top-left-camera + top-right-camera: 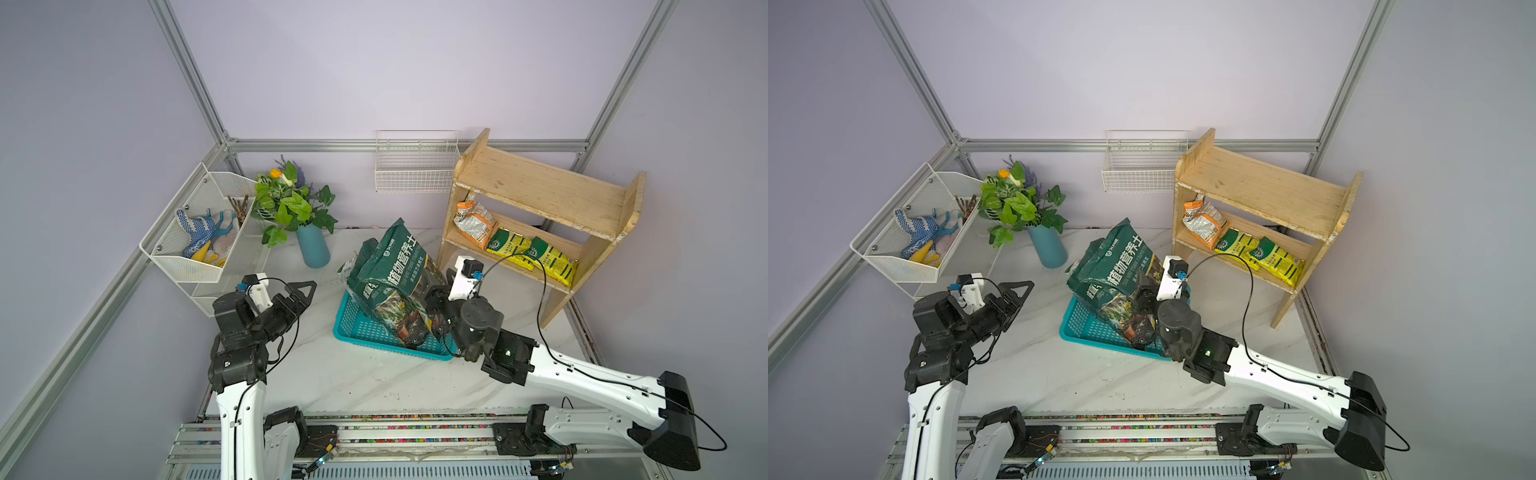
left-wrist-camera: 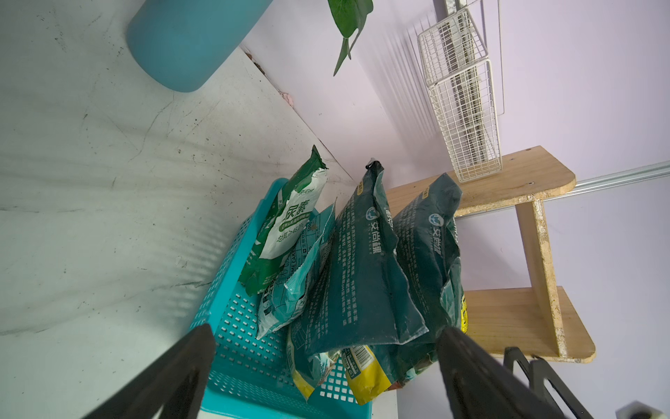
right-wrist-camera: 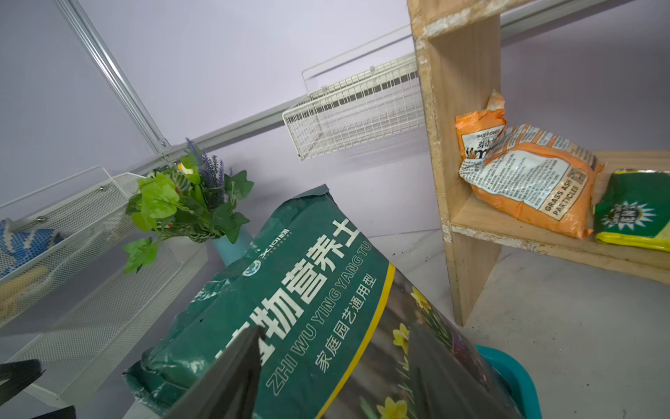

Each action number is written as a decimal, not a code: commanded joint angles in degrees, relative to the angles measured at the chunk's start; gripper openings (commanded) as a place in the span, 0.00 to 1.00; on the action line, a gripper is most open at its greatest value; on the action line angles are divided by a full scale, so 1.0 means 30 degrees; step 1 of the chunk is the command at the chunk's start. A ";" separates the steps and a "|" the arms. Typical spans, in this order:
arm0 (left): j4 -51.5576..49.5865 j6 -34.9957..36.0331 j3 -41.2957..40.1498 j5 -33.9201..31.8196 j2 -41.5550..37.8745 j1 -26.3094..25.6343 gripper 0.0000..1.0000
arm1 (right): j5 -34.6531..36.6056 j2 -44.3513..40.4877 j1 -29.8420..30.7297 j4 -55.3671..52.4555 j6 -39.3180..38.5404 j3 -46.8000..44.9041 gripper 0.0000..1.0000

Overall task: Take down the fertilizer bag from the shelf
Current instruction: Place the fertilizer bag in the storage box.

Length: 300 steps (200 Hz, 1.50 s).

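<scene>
In both top views the fertilizer bag (image 1: 395, 270) is off the shelf (image 1: 540, 191), leaning tilted in the teal basket (image 1: 361, 328), with big white 植物营养土 on its dark green front. The right gripper (image 1: 432, 299) sits at its shelf-side edge, and the left gripper (image 1: 305, 291) hangs well apart.

Left wrist view: that gripper's fingers (image 2: 174, 373) are spread wide with nothing between them. A white-green pouch (image 2: 286, 225) in the basket reads 尿素.

Right wrist view: the bag also says "ZHI WU YING YANG TU" and 家庭园艺通用型. Both fingers lie across its front, apart and not pinching it. The orange bag (image 3: 525, 181) on the lower tier reads "GRASS ASH PARTICLES".
</scene>
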 commanded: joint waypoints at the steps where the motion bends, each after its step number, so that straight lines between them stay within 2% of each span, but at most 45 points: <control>1: 0.0263 0.0073 -0.0312 -0.0104 -0.0066 0.0139 1.00 | -0.1939 0.1809 -0.0619 -0.3775 0.1589 0.1640 0.69; 51: 0.0206 0.0073 -0.0212 -0.0177 -0.0217 0.0138 1.00 | -0.3330 0.6168 -0.0958 -0.4291 0.2245 0.3098 0.67; 55: 0.0205 0.0073 -0.0209 -0.0167 -0.0228 0.0139 1.00 | -0.3422 0.6264 -0.0972 -0.4204 0.2274 0.3051 0.62; 66: 0.0231 0.0073 -0.0209 -0.0165 -0.0234 0.0156 1.00 | -0.3807 0.6822 -0.0981 -0.3889 0.2326 0.2829 0.60; 114: 0.0203 0.0095 -0.0251 -0.0125 -0.0081 0.0146 1.00 | -0.5621 0.6534 -0.0925 -0.2904 0.2179 0.1890 0.58; 122: 0.0226 0.0073 -0.0256 -0.0129 -0.0093 0.0145 1.00 | -0.5609 0.5784 -0.0906 -0.3115 0.2127 0.1933 0.58; 159: 0.0231 0.0100 -0.0271 -0.0172 -0.0208 0.0139 1.00 | -0.2825 0.3045 -0.0925 -0.5544 0.1110 0.3108 0.64; 163: 0.0234 0.0080 -0.0267 -0.0161 -0.0206 0.0143 1.00 | -0.2445 0.2738 -0.0924 -0.5830 0.0928 0.3327 0.70; 175: 0.0187 0.0102 -0.0268 -0.0191 -0.0167 0.0138 1.00 | -0.1094 0.2013 -0.0935 -0.6904 0.0399 0.4126 0.73; 203: 0.0231 0.0073 -0.0316 -0.0134 -0.0150 0.0138 1.00 | 0.2454 0.1748 -0.1191 -0.9374 -0.1009 0.5698 0.76; 218: 0.0235 0.0064 -0.0316 -0.0170 -0.0191 0.0152 1.00 | 0.3598 0.1809 -0.1652 -1.0129 -0.1763 0.5907 0.77; 259: 0.0204 0.0102 -0.0375 -0.0365 -0.0160 0.0138 1.00 | 0.3601 0.2047 -0.3897 -1.2194 -0.3172 0.7306 0.75; 290: 0.0028 0.0190 -0.0251 -0.0427 -0.0180 0.0138 1.00 | 0.3917 0.2377 -0.5365 -1.2518 -0.4926 0.8268 0.77; 300: -0.0022 0.0215 -0.0185 -0.0476 -0.0257 0.0138 1.00 | 0.3364 0.2687 -0.5728 -1.2492 -0.5746 0.8670 0.77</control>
